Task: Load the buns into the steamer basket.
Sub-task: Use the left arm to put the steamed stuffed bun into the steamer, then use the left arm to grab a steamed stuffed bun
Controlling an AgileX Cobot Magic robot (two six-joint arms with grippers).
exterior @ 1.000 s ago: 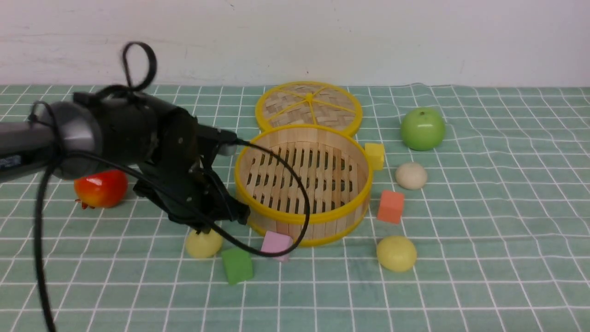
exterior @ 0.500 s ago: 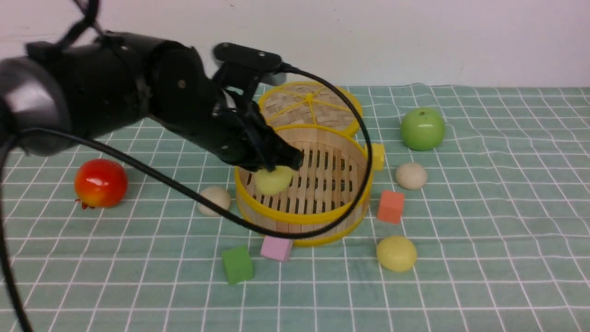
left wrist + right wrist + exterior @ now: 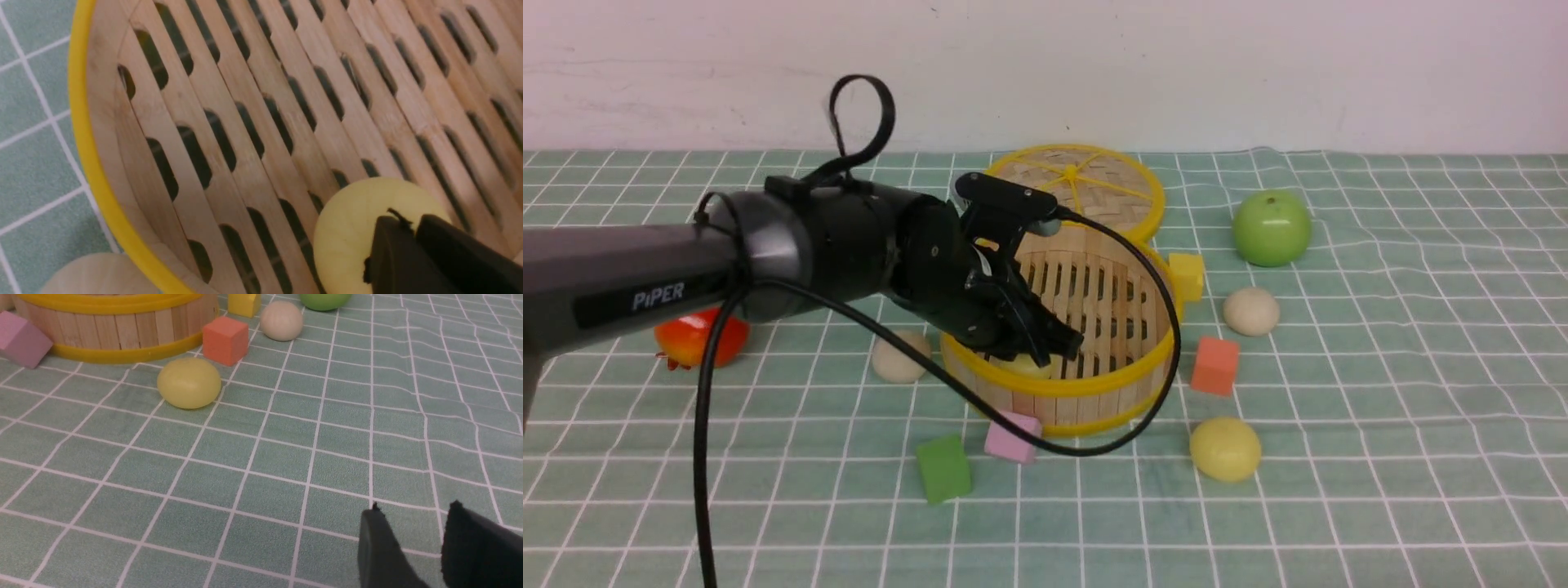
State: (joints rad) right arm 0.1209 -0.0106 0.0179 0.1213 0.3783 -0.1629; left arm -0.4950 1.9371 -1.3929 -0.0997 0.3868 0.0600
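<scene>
The steamer basket [image 3: 1094,404] stands mid-table, and my left gripper [image 3: 1058,343] reaches down inside it near the front wall. A pale yellow bun [image 3: 1023,367] [image 3: 351,232] lies on the slatted floor [image 3: 253,134] right under the fingertips [image 3: 392,237]. The fingertips stand almost together against it, and any pinch is hidden. One cream bun [image 3: 900,357] lies outside, left of the basket. Another cream bun [image 3: 1251,311] and a second yellow bun [image 3: 1225,448] [image 3: 189,382] lie on the right. My right gripper [image 3: 414,507] hovers open over bare cloth.
The woven lid [image 3: 1070,184] leans behind the basket. A green apple [image 3: 1272,229] sits at the back right and a red fruit [image 3: 690,343] on the left behind my arm. Yellow [image 3: 1186,275], orange [image 3: 1215,366], pink [image 3: 1011,437] and green [image 3: 943,469] cubes ring the basket.
My left arm lifted the yellow bun from the cloth at the basket's front left, carried it over the rim and lowered it onto the basket floor. The fingers have begun to part.
</scene>
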